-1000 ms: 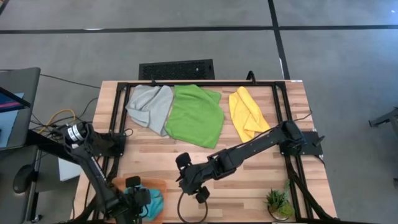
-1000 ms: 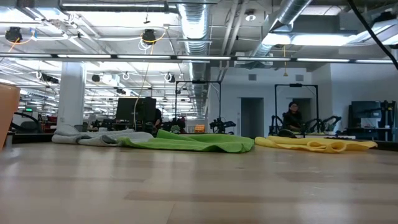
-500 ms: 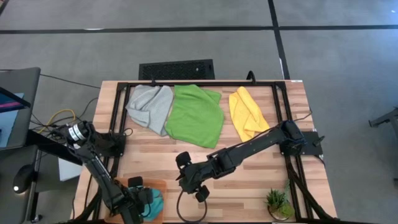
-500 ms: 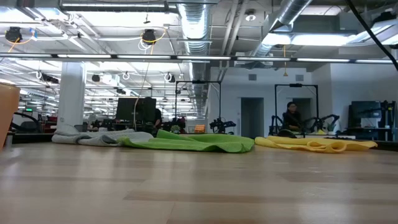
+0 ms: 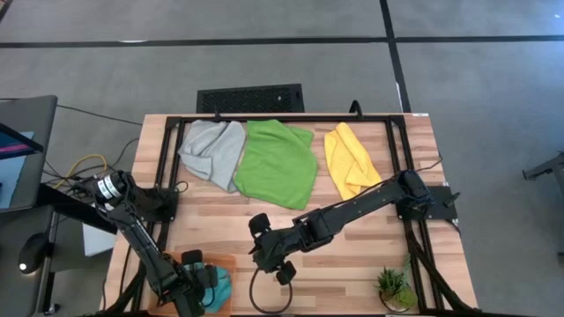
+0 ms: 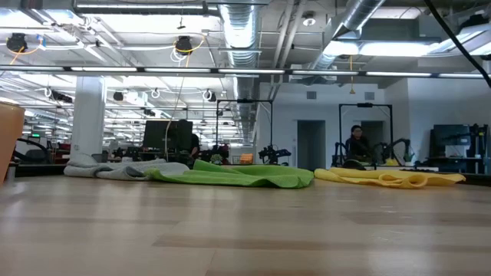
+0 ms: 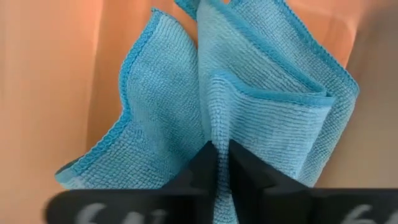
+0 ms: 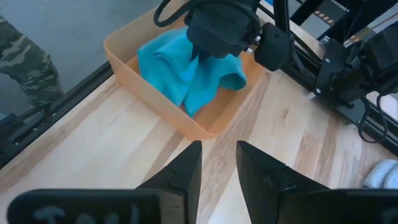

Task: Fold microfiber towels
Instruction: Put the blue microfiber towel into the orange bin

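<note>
- High view: the grey towel [image 5: 212, 151], green towel [image 5: 278, 163] and yellow towel [image 5: 350, 160] lie in a row along the far side of the desk [image 5: 352, 246]; grey and green overlap, yellow lies apart. The left gripper [image 5: 204, 286] is down in the orange tray [image 5: 226, 261] at the near left edge, on the teal towel [image 5: 220, 283]. The right gripper [image 5: 284, 275] hangs over the near middle, beside the tray.
- Low view: grey towel [image 6: 123, 169], green towel [image 6: 238, 175] and yellow towel [image 6: 391, 178] lie rumpled on the desk.
- Left wrist view: the fingers [image 7: 202, 168] are pinched together on a raised fold of the teal towel [image 7: 261, 81].
- Right wrist view: the right fingers [image 8: 186, 171] stand partly apart, holding nothing, above bare desk just before the tray [image 8: 155, 102].
</note>
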You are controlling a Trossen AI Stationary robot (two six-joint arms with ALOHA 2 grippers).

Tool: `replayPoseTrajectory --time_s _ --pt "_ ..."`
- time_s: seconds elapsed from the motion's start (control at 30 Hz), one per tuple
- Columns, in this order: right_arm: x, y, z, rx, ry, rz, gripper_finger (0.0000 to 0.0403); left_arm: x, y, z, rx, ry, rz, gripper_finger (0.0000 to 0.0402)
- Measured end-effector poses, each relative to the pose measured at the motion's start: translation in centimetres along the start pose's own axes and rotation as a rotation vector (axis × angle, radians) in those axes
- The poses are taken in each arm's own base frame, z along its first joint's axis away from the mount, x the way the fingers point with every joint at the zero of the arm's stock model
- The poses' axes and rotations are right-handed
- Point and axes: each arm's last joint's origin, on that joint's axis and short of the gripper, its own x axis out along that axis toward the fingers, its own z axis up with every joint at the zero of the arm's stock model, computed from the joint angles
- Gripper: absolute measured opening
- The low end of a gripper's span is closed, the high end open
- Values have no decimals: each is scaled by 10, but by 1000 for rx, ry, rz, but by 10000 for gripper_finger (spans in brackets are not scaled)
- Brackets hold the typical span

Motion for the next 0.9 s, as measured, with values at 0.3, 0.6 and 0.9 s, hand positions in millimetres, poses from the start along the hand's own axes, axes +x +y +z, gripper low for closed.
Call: replayPoseTrajectory --time_s 0.3,0.6,0.9 --pt "0 0 0 0 0 0 122 -23 5 -2 -78 -63 -33 3" --pt "0 0 0 0 -1 0 122 -41 24 -21 -247 -26 108 1" --pt "0 -1 0 1 0 -1 122 -43 32 -31 -363 9 214 1"
